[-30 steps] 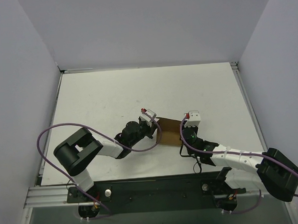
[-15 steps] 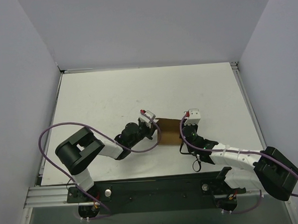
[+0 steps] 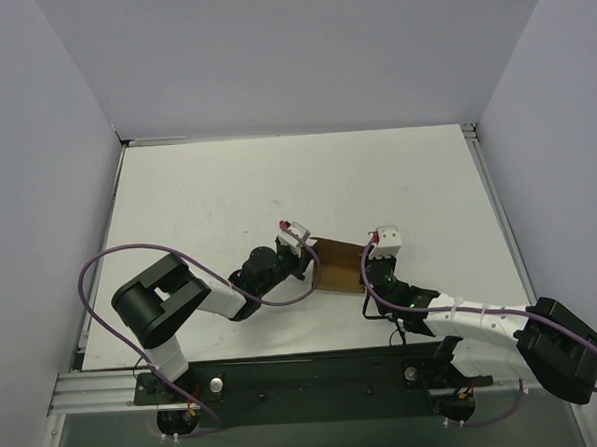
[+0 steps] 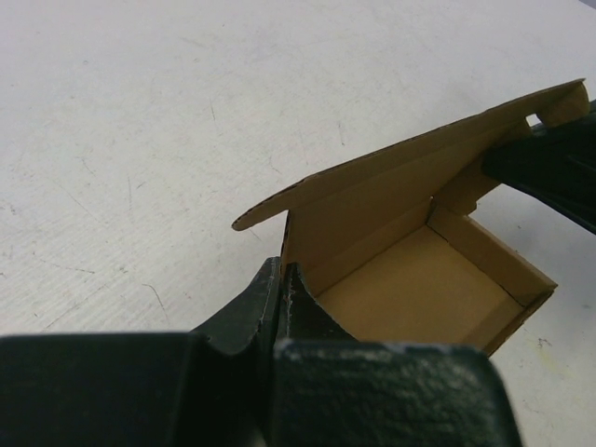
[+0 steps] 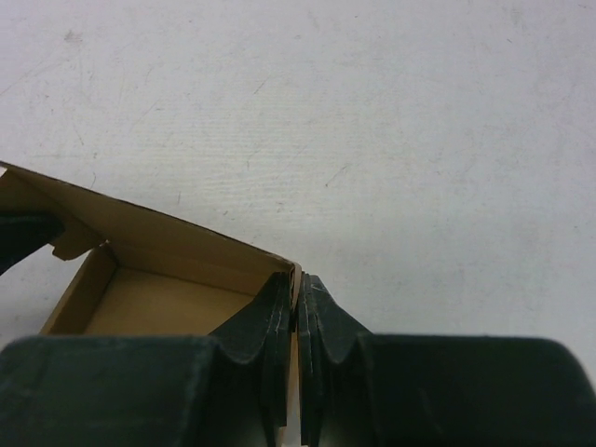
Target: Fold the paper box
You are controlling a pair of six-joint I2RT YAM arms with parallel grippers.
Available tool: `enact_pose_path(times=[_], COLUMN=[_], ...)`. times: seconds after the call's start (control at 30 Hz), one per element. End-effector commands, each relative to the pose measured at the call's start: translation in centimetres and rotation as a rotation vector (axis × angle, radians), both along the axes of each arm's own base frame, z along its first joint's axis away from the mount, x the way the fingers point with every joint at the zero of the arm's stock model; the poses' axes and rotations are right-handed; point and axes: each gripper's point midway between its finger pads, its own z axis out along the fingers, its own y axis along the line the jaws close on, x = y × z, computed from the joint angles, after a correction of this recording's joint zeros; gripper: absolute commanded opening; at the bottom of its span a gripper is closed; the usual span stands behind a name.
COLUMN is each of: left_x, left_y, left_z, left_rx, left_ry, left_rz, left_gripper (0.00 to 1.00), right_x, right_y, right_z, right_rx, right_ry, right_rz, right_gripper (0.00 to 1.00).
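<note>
While one paper box is sitting open, bare-floored, left gripper is pinching its nine-o'clock wall, right gripper its three-o'clock wall.

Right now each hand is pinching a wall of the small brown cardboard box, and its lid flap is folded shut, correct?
Not shut. The lid flap is raised off the small brown cardboard box, leaving the inside floor exposed; the left wrist view shows it. The rest holds: the left hand and the right hand each pinch a wall.

Overhead view looking down, far, wrist views close, low — all share the paper box.
</note>
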Motion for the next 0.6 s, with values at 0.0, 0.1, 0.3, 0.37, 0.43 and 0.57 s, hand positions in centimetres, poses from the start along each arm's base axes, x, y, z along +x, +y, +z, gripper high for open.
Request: enact_pose_path(times=[0.0,0.1,0.3,0.37,0.43,0.57], left_x=[-3.9,-3.7,-4.0,-4.1,-4.3,-4.3], left_y=[-4.7,-4.9,-4.7,-4.7,-4.6,-4.3], left_z=[5.1,5.6,5.9,5.8,5.7,5.9], left_rx=[-0.158,-0.154,-0.153,-0.154,-0.151,-0.152], left_ry=[-0.053,-0.053,-0.051,-0.045,-0.035,-0.027], left_rz=[-0.241,-0.241,-0.246,-0.251,-0.252,-0.241], left_gripper=[0.0,0.0,0.0,0.0,0.0,0.23], right_x=[-2.9,-3.4,-4.3,-4.2,-4.0,-3.7], right_y=[5.2,4.5,3.8,3.5,3.1,1.9], right_z=[0.4,-0.2,-2.0,-2.0,-2.0,-1.5], right_rx=[0.129,0.1,0.067,0.062,0.05,0.028], right_ry=[0.034,0.044,0.079,0.07,0.079,0.072], right_rz=[0.212,0.191,0.153,0.118,0.077,0.004], right_gripper=[0.0,0.0,0.0,0.0,0.0,0.0])
